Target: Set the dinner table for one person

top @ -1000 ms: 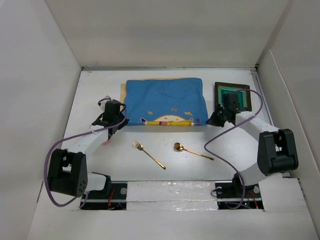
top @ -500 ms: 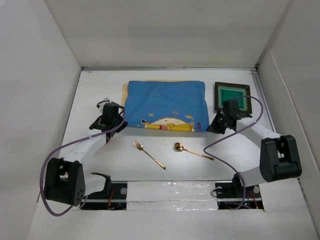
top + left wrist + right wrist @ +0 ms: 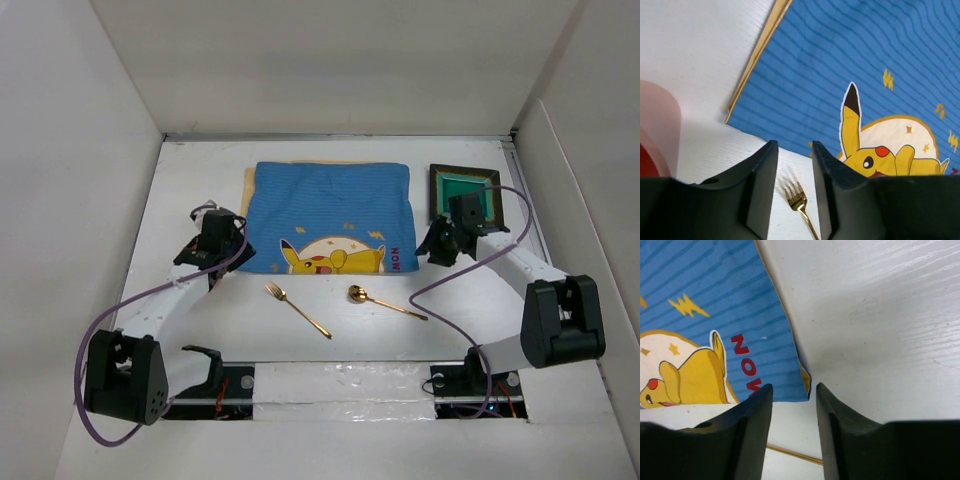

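Now: placemat [image 3: 330, 215] drawn flat on the bench [image 3: 200, 320]; we log left fingers [image 3: 761, 187] and right fingers [image 3: 754, 425] newly parted, empty, at its near corners; fork [image 3: 297, 308] next.

In the left wrist view the fork [image 3: 799, 200] is cut off below, and a blurred red shape [image 3: 655, 145] cannot be identified. In the right wrist view only a sliver of the spoon [image 3: 792, 454] is seen. The tabletop [image 3: 700, 45] is cropped in both.
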Robot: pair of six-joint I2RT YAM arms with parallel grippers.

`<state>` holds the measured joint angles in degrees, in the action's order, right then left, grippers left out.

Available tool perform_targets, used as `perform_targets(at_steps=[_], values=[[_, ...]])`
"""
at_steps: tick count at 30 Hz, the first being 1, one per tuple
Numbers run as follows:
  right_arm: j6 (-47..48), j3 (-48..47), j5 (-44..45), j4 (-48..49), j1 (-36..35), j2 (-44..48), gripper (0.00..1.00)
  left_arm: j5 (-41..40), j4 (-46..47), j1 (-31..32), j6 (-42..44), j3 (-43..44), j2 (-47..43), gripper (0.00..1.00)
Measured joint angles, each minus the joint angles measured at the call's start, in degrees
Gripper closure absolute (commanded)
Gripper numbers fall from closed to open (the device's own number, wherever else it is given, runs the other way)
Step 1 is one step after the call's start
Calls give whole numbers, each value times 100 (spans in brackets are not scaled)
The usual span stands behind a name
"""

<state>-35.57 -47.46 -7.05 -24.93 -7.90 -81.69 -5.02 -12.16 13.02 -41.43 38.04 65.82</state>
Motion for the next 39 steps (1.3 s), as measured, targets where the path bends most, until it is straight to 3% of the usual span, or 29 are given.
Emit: perform_targets(at_steps=[3,4,6,7,8,12,13,14,17,19,23,29,37,39], values=[[-9,-138,0,-122,136,203,52,68,-81,0,33,57,-92,69],[-28,-210,13,-142,216,267,54,114,-107,0,61,116,-114,76],[-111,-352,0,-94,461,354,83,205,-105,0,131,278,-122,82],[-212,-411,-11,-22,623,367,100,238,-94,0,155,334,-120,97],[-295,-448,-9,59,776,367,100,352,-72,0,205,492,-120,97],[-1032,-444,-249,645,1635,170,98,680,61,0,413,1123,20,100],[-1246,-442,-247,782,1790,74,90,761,153,0,452,1296,87,100],[-1462,-442,-247,907,1945,-39,70,826,260,0,498,1451,144,100],[-2081,-437,-164,1167,2173,-385,46,1023,516,0,638,1790,262,97],[-2472,-422,-125,1303,2194,-603,45,1158,643,0,761,1941,330,85],[-3209,-422,-52,1471,2218,-1019,45,1145,699,177,1038,2229,560,76],[-4105,-549,199,1456,2216,-1486,45,695,682,1294,1473,2992,1088,74],[-4621,-1276,511,1355,2166,-2194,48,501,675,1274,1580,2994,1082,74],[-4730,-1360,549,1327,2138,-2334,55,483,673,1274,1587,2994,1082,74]])
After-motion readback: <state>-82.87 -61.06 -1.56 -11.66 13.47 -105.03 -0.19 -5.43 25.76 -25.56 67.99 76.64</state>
